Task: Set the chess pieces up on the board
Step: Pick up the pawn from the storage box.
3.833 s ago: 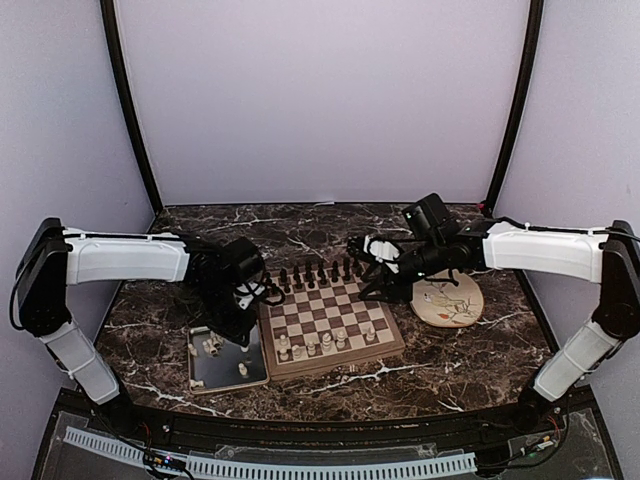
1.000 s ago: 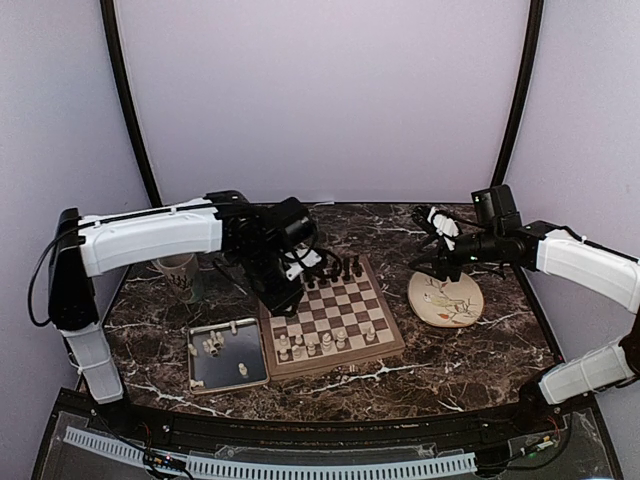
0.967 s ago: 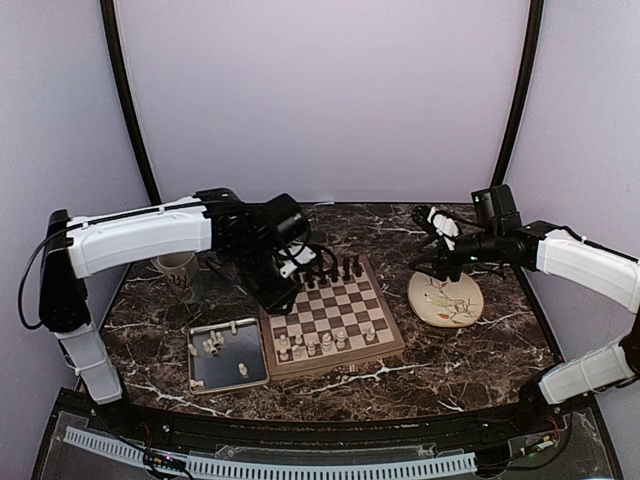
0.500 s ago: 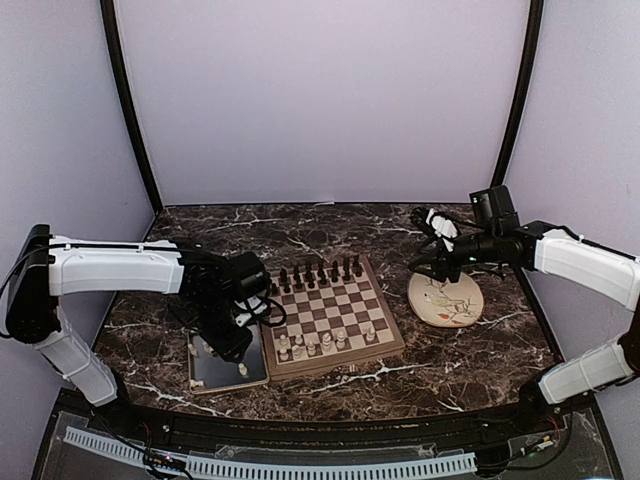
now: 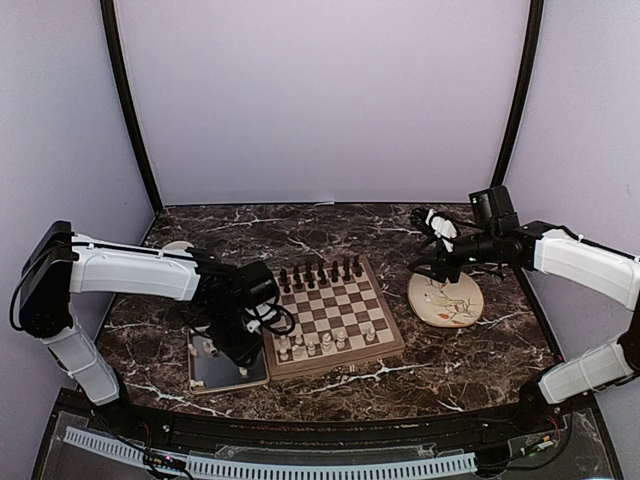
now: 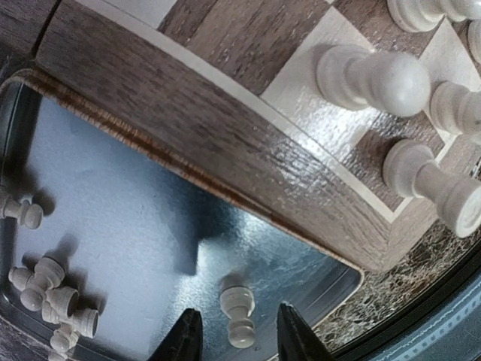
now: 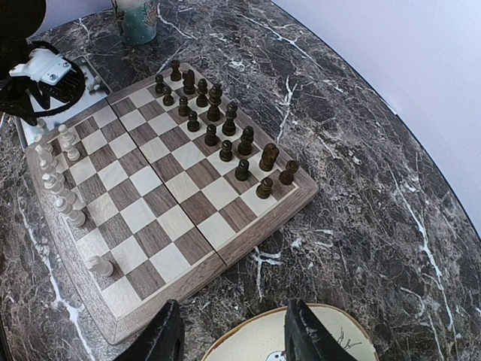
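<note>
The left gripper hangs low over a grey metal tray, its two fingers parted. One white piece lies on its side on the tray floor in the gap between the fingertips; neither finger visibly touches it, so nothing is gripped. Off to the left of the fingers, further along the tray, a small heap of loose white pieces lies toppled. Just ahead of the fingertips, the pale wood edge of the board runs along the tray's rim, with a few standing white pieces on its nearest squares.

The right gripper hovers in the air with its fingers spread wide and empty. Directly below the fingertips is the rim of a round patterned plate on the dark marble table. Ahead of the fingers lies the whole board: dark pieces stand in two rows along its far side, and white pieces stand in a partial line along the opposite side. Beyond the board's far corner stands a mug.
</note>
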{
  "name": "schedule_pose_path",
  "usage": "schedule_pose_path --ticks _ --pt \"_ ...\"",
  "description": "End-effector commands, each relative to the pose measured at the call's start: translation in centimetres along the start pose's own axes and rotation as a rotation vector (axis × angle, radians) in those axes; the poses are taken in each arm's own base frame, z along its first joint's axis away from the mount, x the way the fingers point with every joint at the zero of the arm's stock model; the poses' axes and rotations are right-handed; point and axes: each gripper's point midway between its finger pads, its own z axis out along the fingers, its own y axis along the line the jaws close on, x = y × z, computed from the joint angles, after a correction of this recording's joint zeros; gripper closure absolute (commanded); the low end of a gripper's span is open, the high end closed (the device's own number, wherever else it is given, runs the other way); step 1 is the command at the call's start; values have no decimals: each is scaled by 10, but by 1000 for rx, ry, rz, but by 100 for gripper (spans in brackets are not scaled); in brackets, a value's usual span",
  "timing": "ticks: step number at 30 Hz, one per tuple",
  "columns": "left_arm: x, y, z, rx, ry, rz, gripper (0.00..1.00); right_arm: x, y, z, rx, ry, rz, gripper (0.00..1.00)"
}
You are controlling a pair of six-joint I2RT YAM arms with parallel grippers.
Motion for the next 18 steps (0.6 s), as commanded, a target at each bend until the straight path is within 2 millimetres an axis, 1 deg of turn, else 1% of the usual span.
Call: schedule_pose_path --ticks 1,6,12,15,18 --pt "11 7 10 -27 30 -4 64 -3 -3 0 10 -12 -9 54" --pt "17 8 14 -27 44 -12 71 -2 -3 2 3 -12 -6 53" --pt "18 7 14 -22 53 -8 81 -2 -2 2 2 -12 -5 53" --pt "17 8 9 -30 50 -4 89 -2 -3 1 5 -11 -8 53" --pt "11 11 -3 -52 30 10 94 -1 -3 2 6 -10 -8 53"
